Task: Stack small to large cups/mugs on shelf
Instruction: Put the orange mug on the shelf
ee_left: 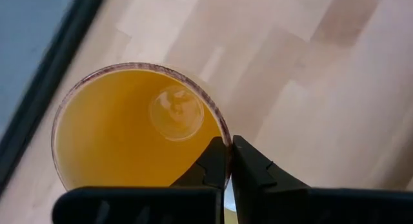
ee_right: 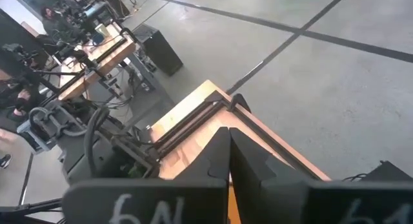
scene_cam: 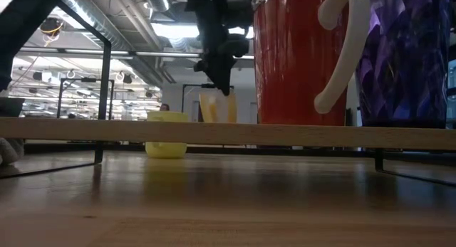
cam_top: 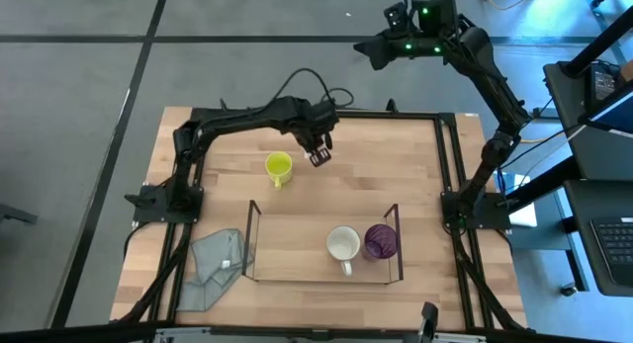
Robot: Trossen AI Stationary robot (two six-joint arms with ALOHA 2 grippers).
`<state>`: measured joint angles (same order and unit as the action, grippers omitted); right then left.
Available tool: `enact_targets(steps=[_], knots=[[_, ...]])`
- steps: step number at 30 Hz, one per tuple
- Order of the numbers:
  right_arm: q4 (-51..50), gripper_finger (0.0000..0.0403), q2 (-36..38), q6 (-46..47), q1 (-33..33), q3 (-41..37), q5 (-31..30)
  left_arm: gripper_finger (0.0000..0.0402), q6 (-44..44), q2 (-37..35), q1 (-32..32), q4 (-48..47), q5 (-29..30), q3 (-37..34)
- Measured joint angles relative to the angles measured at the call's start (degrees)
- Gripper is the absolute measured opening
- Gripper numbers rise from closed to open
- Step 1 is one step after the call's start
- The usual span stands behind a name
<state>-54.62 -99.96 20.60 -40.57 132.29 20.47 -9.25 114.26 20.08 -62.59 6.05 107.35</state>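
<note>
Nearest the front edge of the table a crumpled grey cloth lies at the left corner, just outside the left end wall of the clear-walled shelf. Inside the shelf, toward its right end, the white mug and the purple tumbler stand upright side by side, touching or nearly so; in the low view the mug's outer wall shows red behind its white handle. Farther back, beyond the shelf, the yellow mug stands on bare wood. Just right of it the left gripper hangs above the table, fingers pinched on the rim of the orange cup; the left wrist view looks straight down into the cup, and the low view shows it lifted clear of the wood. Farthest off, the right gripper is raised beyond the table's back edge, a little right of its middle, fingers closed together on nothing.
</note>
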Motion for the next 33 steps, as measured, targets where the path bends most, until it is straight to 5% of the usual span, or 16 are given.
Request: enact_targets(steps=[16, 33], knots=[[-0.4, 0.0008, 0.0, -0.3, -0.1, 0.0, 0.0, 0.0002, -4.2, 0.0, -4.7, -1.7, -0.2, -0.6], [-6.5, 0.0008, 0.0, -1.6, -0.1, 0.0, 0.1, 0.0002, -23.0, -0.5, -15.2, -6.9, -1.0, -0.3]])
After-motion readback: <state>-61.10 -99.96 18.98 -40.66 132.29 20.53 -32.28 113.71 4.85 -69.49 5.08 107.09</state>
